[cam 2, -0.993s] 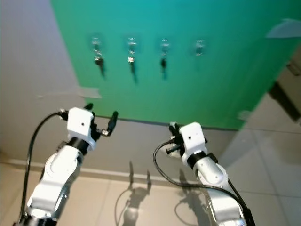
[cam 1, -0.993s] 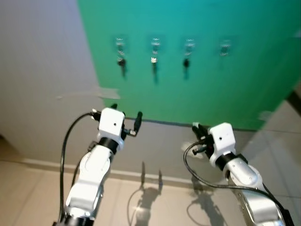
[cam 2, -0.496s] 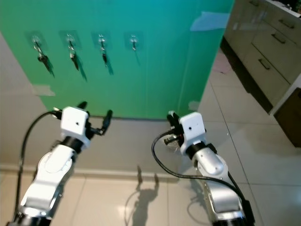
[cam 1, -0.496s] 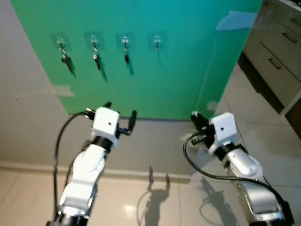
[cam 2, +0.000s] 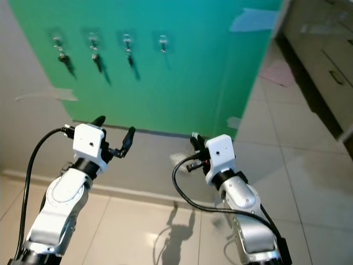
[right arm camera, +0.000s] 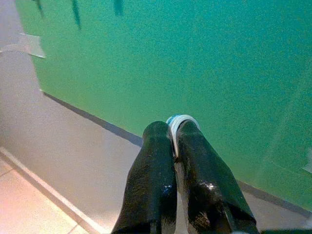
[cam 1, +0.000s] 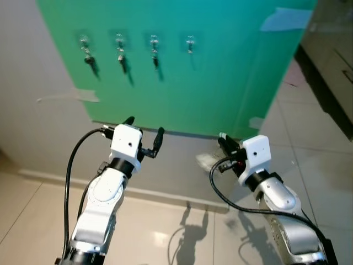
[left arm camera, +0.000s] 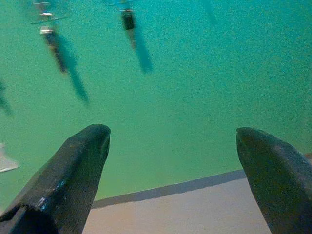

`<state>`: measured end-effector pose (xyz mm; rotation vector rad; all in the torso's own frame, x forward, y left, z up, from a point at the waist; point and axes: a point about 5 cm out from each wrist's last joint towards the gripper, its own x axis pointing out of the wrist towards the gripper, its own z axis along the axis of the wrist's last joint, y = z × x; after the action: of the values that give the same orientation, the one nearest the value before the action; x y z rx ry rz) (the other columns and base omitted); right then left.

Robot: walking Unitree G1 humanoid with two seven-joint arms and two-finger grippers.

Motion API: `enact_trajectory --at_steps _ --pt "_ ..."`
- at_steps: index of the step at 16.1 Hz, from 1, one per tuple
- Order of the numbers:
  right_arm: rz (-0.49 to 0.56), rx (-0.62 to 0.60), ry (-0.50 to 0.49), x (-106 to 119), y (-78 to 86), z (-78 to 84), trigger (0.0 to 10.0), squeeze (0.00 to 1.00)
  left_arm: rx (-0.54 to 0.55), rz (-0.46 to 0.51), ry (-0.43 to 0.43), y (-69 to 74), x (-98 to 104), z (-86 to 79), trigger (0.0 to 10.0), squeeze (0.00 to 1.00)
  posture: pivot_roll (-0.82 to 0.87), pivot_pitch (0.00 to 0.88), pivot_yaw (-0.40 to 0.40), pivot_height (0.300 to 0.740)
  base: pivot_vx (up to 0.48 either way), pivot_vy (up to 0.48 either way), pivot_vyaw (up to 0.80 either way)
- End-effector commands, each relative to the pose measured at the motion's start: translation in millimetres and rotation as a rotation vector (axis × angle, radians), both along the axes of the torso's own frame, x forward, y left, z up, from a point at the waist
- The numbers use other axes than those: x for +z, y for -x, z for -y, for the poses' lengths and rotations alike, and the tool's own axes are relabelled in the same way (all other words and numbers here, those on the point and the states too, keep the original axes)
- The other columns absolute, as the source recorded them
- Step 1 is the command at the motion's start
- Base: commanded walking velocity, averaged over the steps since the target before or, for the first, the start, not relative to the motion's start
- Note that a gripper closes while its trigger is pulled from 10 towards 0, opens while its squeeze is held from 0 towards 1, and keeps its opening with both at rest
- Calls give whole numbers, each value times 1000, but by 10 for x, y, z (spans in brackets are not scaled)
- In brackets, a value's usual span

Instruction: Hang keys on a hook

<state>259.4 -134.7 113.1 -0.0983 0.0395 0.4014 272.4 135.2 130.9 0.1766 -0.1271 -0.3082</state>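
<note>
A green panel (cam 1: 220,77) on the grey wall (cam 1: 33,110) carries a row of four small hooks (cam 1: 190,41) near its top. Keys hang from the three hooks on the left: one (cam 1: 87,56) at the far left, a second (cam 1: 121,55) beside it and a third (cam 1: 155,56) next along. The hook at the right end is bare. Pale tape (cam 1: 287,19) holds the panel's lower corners. Below, glossy beige floor tiles (cam 1: 160,232) meet the wall.

I can't read any text, label, brand or number anywhere here, not on the green panel (cam 1: 209,72) either.
</note>
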Motion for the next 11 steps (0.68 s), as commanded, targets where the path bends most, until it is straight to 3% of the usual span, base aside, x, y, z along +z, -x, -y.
enact_trajectory --at_steps 1,2,9,11 --pt "25 6 1 72 -8 -39 10000 0 -9 24 -1 13 62 -19 10000 0 -57 0 44 740 330 0 681" --pt "32 11 -2 88 -10 -53 10000 0 -16 23 -5 12 62 -20 10000 0 -57 0 44 740 334 0 675" --pt "102 45 -47 319 -20 56 10000 0 -35 7 -35 36 36 -25 10000 0 -56 0 51 740 323 0 0" --pt "125 63 -62 385 0 89 10000 0 -33 9 -23 37 34 -27 10000 0 -56 0 51 740 0 0 0"
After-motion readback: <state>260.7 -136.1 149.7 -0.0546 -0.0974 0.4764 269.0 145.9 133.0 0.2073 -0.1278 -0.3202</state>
